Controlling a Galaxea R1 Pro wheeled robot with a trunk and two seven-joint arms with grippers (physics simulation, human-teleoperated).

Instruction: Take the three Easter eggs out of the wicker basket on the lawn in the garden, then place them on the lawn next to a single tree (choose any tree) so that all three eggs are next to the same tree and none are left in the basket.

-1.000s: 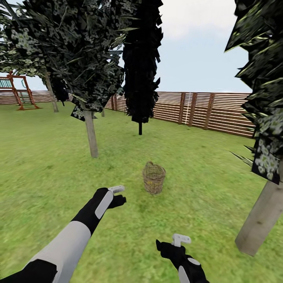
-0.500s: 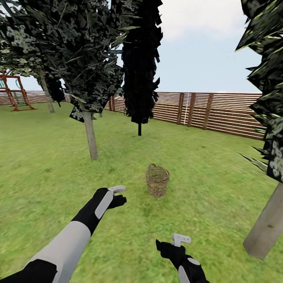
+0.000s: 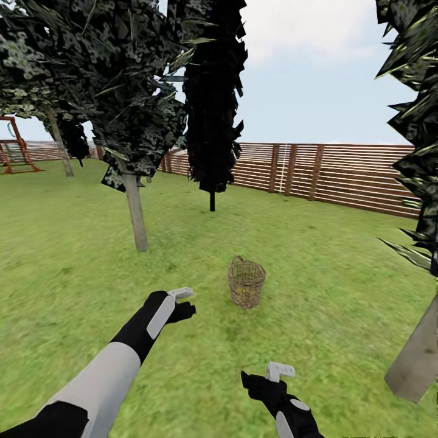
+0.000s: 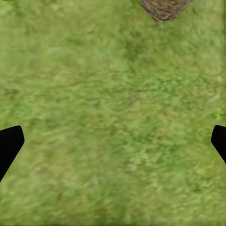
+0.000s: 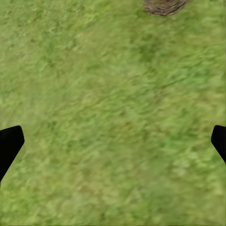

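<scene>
Open lawn (image 3: 73, 267) all round us, fence (image 3: 340, 176) far back. Our left claw (image 3: 181, 293) hangs spread over bare grass, a pale tree (image 3: 135, 213) well beyond it; the basket (image 3: 246, 281) stands ahead and right of it. Our right claw (image 3: 280, 368), also spread, has the basket straight ahead, well apart. No writing.

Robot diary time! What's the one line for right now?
phase: approach | basket: upright on lawn, ahead | left tool: open, empty | right tool: open, empty | eggs: none out
</scene>
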